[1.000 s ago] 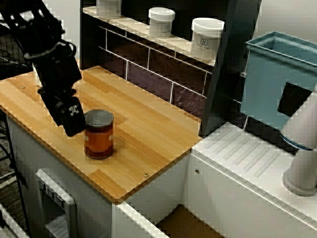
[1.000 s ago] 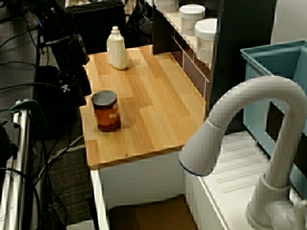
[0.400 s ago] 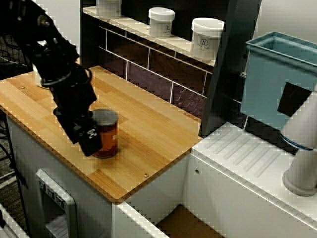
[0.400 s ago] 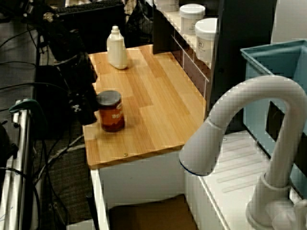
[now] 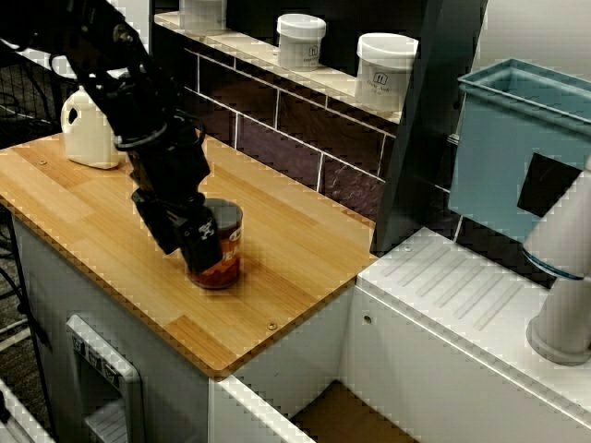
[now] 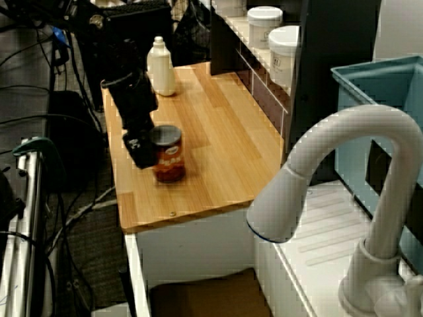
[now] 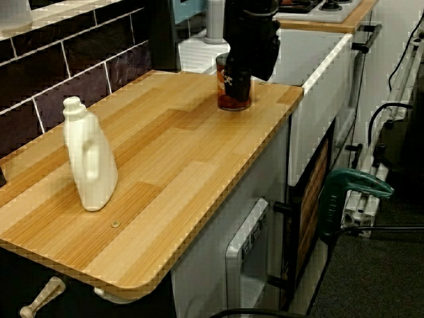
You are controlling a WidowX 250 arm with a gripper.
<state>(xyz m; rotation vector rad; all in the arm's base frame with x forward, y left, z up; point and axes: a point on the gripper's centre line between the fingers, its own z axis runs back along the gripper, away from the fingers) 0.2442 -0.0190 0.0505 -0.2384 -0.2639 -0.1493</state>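
Note:
A jar of reddish-brown contents with a metal lid stands upright on the wooden counter. My black gripper is pressed against its left side, beside it rather than around it. The fingers look closed into one block. In the side view the gripper is left of the jar. In the view along the counter the gripper covers most of the jar, near the far end of the counter.
A white plastic bottle stands at the counter's back left. White tubs sit on the shelf over a dark tiled wall. To the right are a white drainboard, a blue bin and a faucet.
The arm swept right across the counter and the jar slid right with it, staying upright. The white bottle, hidden behind the arm earlier, now shows.

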